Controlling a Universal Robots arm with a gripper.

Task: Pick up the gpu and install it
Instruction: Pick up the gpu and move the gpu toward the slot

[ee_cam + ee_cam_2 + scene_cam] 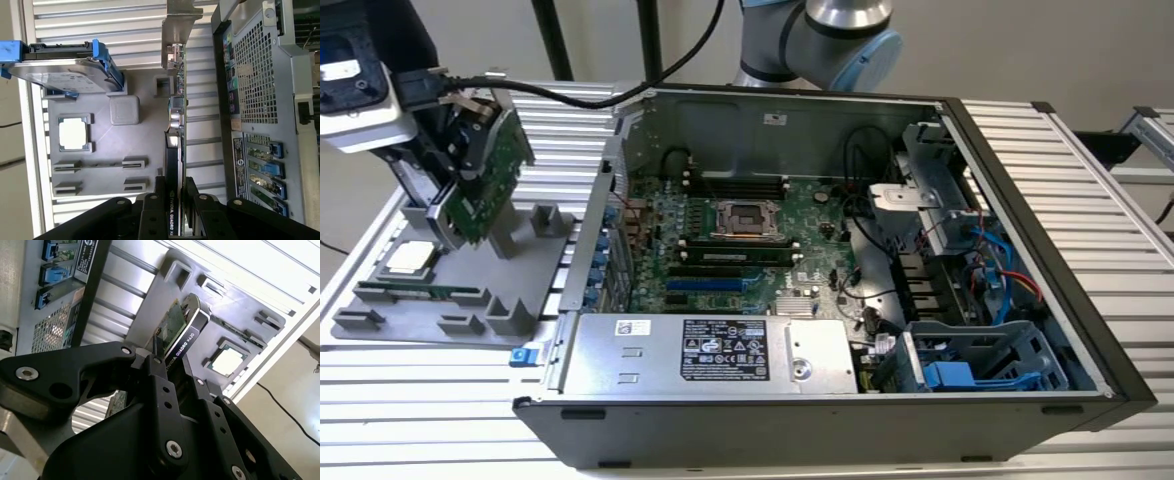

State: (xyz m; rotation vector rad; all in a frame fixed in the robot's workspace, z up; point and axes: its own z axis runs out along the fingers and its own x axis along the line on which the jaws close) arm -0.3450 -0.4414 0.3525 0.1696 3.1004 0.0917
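With the pincer (172,367) clamped tight on the gpu (487,185), the card sits upright over the gray parts tray (400,322), on the exterior view's left of the open computer case (787,430).

The gpu (491,185) is green and black, the tray (403,312) grey, the pincer (174,190) black.
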